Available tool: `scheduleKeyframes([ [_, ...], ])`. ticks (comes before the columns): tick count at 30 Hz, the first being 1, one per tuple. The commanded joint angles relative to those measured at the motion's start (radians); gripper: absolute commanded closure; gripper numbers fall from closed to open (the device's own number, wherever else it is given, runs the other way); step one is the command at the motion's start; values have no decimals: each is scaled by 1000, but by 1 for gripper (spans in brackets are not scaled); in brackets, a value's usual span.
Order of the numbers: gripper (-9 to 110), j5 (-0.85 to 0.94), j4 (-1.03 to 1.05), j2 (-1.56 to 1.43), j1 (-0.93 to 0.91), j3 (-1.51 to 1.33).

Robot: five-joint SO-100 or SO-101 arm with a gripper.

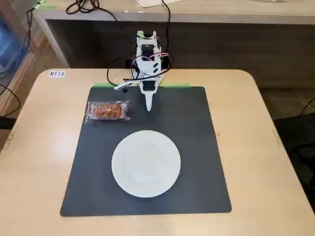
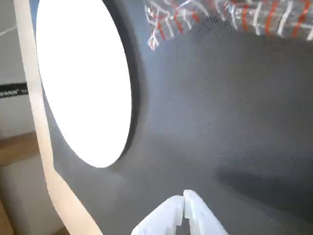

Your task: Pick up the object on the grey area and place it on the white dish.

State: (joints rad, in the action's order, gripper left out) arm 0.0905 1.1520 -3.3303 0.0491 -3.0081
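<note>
your gripper [image 2: 185, 196] hangs over the grey mat [image 1: 197, 147] with fingers pressed together, empty; the snack packet [image 1: 108, 110] lies beside it, off the white plate [image 1: 145, 163].

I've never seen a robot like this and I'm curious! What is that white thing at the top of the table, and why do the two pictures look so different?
That white thing is a small robot arm. Its pointed end is the gripper, two fingers that pinch things. They are closed now and hold nothing.

The fixed view is taken from above the wooden table. On it lies a dark grey mat. A white plate sits on the mat, and a snack packet lies at the mat's left edge.

The wrist view comes from a camera riding on the arm, so everything looks close and tilted. You see the gripper tips at the bottom, the plate on the left, and the packet's edge at the top.
</note>
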Motion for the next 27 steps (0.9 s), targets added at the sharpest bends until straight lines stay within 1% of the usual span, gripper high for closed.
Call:
scheduleKeyframes([
  [1, 102, 17, 12, -18, 18, 150],
  [4, 102, 35, 35, 46, -9, 327],
  [8, 102, 124, 124, 305, -54, 680],
  [11, 102, 210, 281, 537, -155, 969],
  [14, 102, 293, 433, 729, -307, 1164],
  [16, 102, 342, 479, 813, -396, 1201],
  [20, 102, 437, 517, 939, -531, 1189],
  [24, 102, 523, 534, 1074, -589, 1189],
  [27, 101, 541, 534, 1157, -630, 1204],
])
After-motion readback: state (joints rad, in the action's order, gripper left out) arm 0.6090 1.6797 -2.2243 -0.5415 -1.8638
